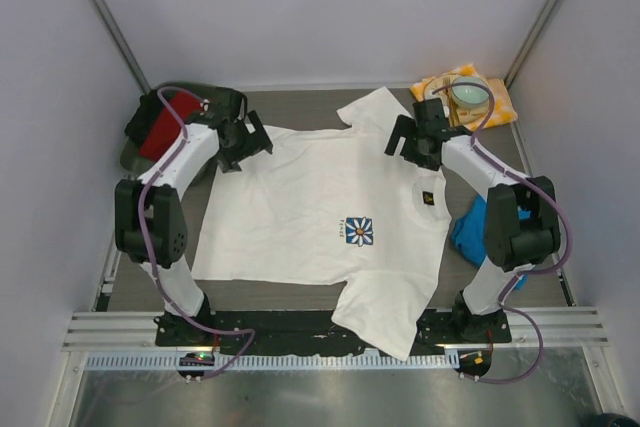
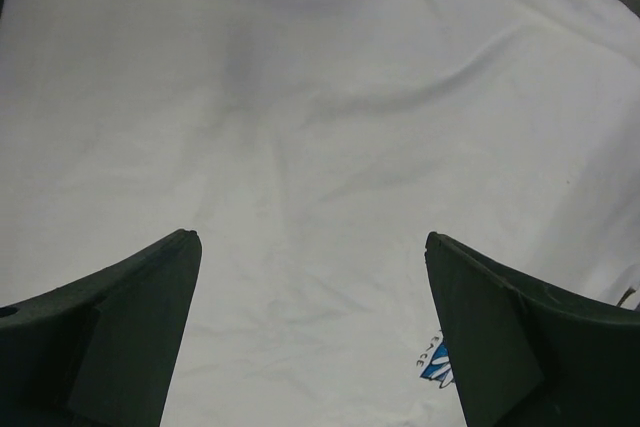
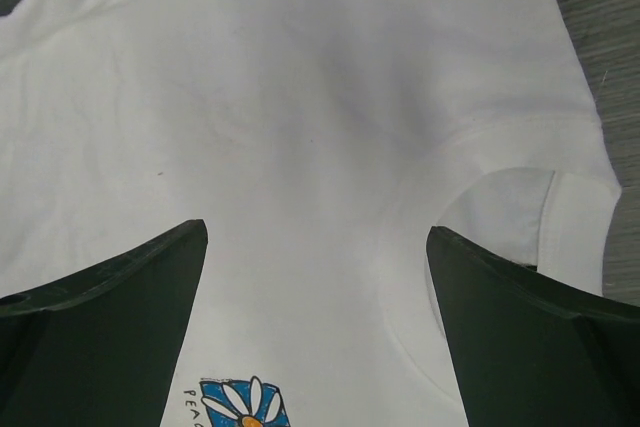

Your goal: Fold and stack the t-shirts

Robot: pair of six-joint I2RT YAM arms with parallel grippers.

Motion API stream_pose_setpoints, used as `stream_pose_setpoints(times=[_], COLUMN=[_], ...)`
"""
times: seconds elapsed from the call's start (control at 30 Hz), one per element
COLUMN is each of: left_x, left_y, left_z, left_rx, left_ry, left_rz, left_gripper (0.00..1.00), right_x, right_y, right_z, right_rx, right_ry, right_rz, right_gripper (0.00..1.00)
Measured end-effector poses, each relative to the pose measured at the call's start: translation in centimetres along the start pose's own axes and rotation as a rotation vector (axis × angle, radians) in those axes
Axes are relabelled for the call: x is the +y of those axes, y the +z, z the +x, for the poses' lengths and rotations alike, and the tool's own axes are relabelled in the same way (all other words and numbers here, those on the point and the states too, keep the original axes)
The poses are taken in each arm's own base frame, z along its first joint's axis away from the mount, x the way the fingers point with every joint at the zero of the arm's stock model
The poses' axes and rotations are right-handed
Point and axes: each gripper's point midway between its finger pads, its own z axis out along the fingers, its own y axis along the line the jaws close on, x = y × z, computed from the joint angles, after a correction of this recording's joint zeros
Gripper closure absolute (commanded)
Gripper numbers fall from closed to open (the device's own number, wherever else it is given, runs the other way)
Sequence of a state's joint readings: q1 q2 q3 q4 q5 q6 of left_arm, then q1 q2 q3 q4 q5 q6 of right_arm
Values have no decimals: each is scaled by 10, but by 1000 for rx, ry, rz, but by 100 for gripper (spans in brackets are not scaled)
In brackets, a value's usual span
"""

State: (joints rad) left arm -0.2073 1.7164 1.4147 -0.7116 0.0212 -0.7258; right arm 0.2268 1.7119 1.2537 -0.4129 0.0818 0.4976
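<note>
The white t-shirt (image 1: 320,197) is soft, matt cloth, faintly creased, with its daisy print (image 1: 359,231) lying flat in the weave. The blue t-shirt (image 1: 466,232) at 4 o'clock is matt cloth too, as is the checked napkin (image 1: 503,109) at 1 o'clock. The table (image 1: 300,109) shows a dull grey surface with fine wood-like grain, bordered at 6 o'clock by a pale, brushed metal rail (image 1: 110,332); the left gripper (image 2: 310,239) and right gripper (image 3: 316,227) are matt black and smooth, apparently plastic.

Open across the flat white t-shirt (image 1: 320,197); blocked far right by a bowl (image 1: 470,92) on the checked napkin (image 1: 505,107) (blue t-shirt (image 1: 466,232) bunched nearer), far left by a red cloth (image 1: 160,132).
</note>
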Motion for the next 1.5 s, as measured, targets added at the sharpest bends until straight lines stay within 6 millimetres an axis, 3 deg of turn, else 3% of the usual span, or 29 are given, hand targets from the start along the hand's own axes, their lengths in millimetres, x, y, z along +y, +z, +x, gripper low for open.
stream_pose_setpoints(times=[0.13, 0.3, 0.53, 1.03, 1.5], left_x=[4, 24, 31, 21, 15], left_y=[29, 59, 90, 121, 143], left_z=[-4, 13, 25, 2, -44], left_rx=[43, 128, 197, 225, 194], left_ry=[28, 50, 93, 128, 53], left_rz=[-65, -160, -243, -316, -292], left_gripper=[0, 0, 0, 0, 0], right_x=[-7, -7, -4, 2, 31], right_y=[6, 32, 65, 100, 146], right_z=[13, 30, 46, 12, -40], right_rx=[47, 114, 185, 165, 104], right_ry=[-5, -28, -98, -159, -174], right_rz=[30, 60, 134, 249, 245], right_gripper=[3, 3, 3, 3, 1])
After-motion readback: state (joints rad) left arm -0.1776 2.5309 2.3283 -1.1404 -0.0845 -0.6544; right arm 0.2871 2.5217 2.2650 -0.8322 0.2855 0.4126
